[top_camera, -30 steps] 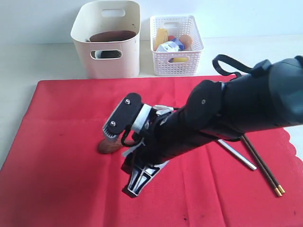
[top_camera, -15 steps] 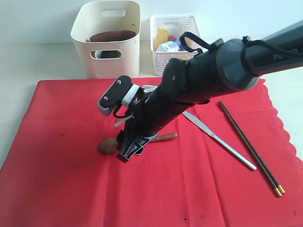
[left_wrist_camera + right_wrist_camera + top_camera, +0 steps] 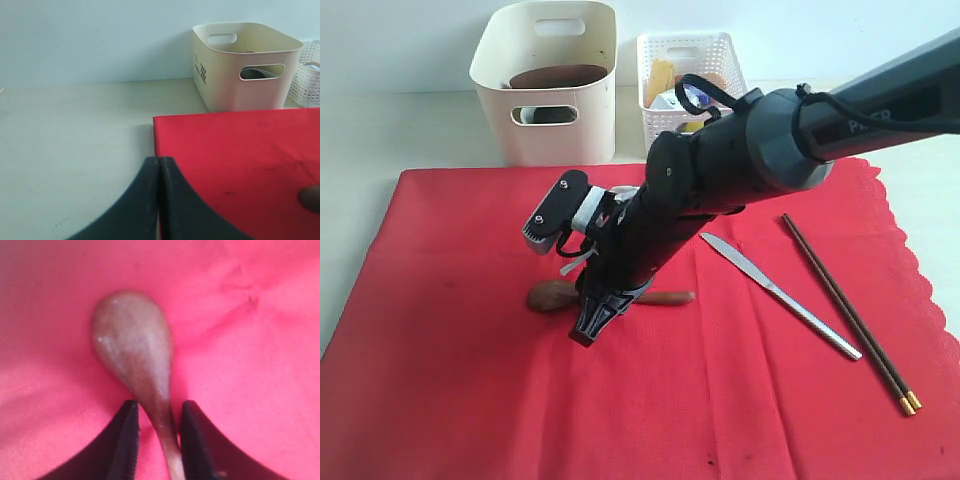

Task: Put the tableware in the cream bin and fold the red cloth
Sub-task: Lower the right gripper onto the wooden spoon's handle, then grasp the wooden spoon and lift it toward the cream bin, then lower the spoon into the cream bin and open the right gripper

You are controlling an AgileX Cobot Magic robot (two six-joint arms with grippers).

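From the exterior view, the red cloth (image 3: pixel 450 380) lies flat over most of the worktop (image 3: pixel 380 130), woven and faintly creased, with its scalloped edge at 3 o'clock. It is probably left spread until it has been cleared. The cream bin (image 3: pixel 545 135), smooth plastic with rounded corners and oval handles, stands just off the cloth at 11 o'clock. A round brown plate (image 3: pixel 555 75) leans inside it. The white lattice basket (image 3: pixel 692 135) sits at 12 o'clock. The brown wooden spoon (image 3: pixel 552 296) lies near the middle of the cloth, and the right claw (image 3: pixel 585 335) points steeply down onto it. The slim steel knife (image 3: pixel 780 295) and the dark, gold-tipped chopsticks (image 3: pixel 850 315) lie at about 3 to 4 o'clock, apart from each other and untouched. In the left wrist view, the left claw (image 3: pixel 159 160) hangs over the cloth's corner. Its dark curved jaws are pressed together on nothing, so I judge it parked clear of the work. The bin is beyond it, and a dark blob at the frame's edge may be the spoon. In the right wrist view, the jaws straddle the narrow neck behind the spoon's matte oval bowl (image 3: pixel 132 340), a sensible place to pinch. They sit very close on both sides. They are not yet pinching it. The spoon lies on the cloth.
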